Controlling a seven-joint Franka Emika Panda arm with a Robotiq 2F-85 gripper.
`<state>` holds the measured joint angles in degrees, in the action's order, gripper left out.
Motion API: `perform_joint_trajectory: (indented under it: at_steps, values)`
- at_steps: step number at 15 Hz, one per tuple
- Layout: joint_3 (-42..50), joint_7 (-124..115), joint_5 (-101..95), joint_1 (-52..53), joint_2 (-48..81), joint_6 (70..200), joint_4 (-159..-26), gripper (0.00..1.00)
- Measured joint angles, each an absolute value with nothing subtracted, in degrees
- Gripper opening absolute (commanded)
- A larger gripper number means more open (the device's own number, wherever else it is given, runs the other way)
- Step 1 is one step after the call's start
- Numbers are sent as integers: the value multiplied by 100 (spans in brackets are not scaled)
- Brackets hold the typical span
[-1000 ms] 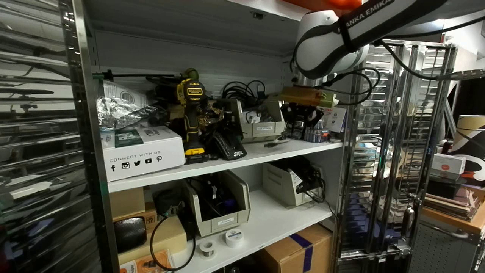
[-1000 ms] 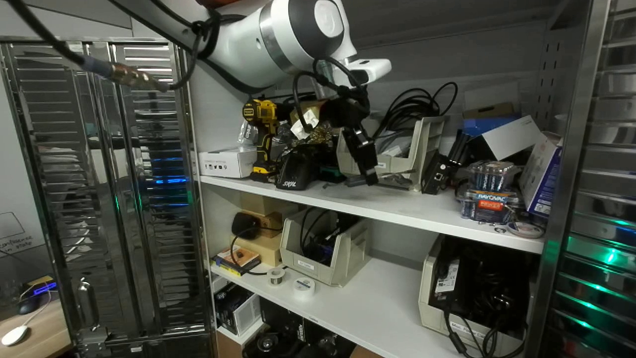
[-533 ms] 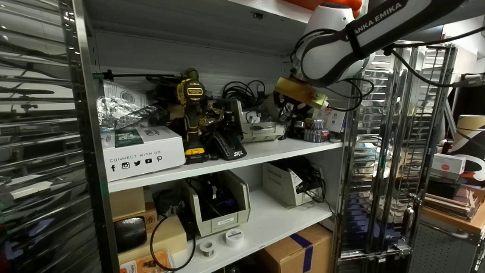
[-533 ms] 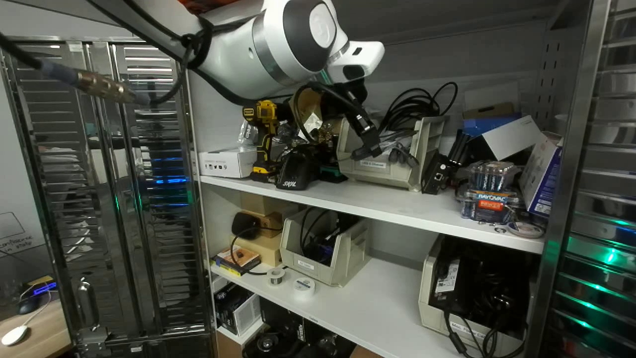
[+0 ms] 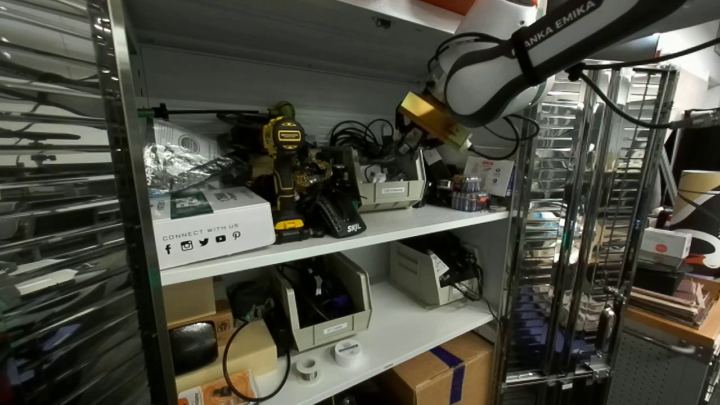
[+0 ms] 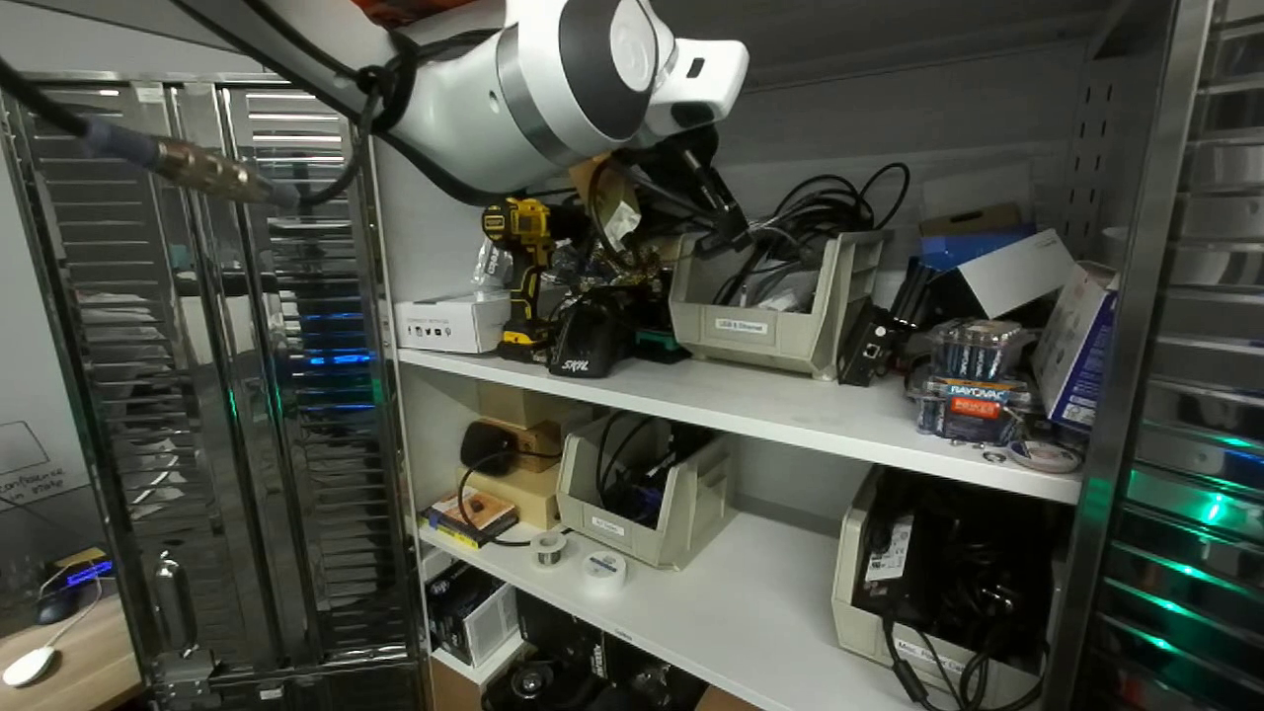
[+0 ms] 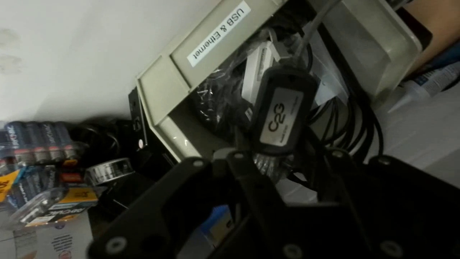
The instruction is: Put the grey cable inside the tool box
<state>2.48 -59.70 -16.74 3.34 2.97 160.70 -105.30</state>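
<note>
The grey cable (image 7: 316, 25) ends in a dark C2G-labelled housing (image 7: 282, 111). My gripper (image 7: 276, 147) is shut on that housing; the fingertips are dark and partly hidden behind it. The tool box is a beige bin labelled "USB & Ethernet" (image 7: 179, 84), on the upper shelf. It shows in both exterior views (image 5: 388, 199) (image 6: 726, 348). It holds plastic bags, a white adapter and black cables. My gripper in an exterior view (image 6: 733, 235) is tilted and holds the housing above the bin's opening, near its rim. The cable's far end is hard to make out.
A yellow drill (image 6: 528, 276), a black SKIL tool (image 6: 583, 341) and a white box (image 5: 216, 225) stand beside the bin. Battery packs (image 6: 973, 395) and a dark device (image 6: 869, 346) are on its other side. Coiled black cables (image 6: 839, 202) rise from the bin. Lower bins (image 6: 612, 523) hold cables.
My gripper has risen from low in front of the bin, close to the shelf, to above the bin's opening. It has tilted, and the held cable has moved up with it.
</note>
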Motion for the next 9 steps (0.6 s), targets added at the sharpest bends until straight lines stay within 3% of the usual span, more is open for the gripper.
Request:
perform_joint_trajectory:
  at_steps: [9]
  values:
    - [378,-6416,-2514,337,1113,16710,-9593,20]
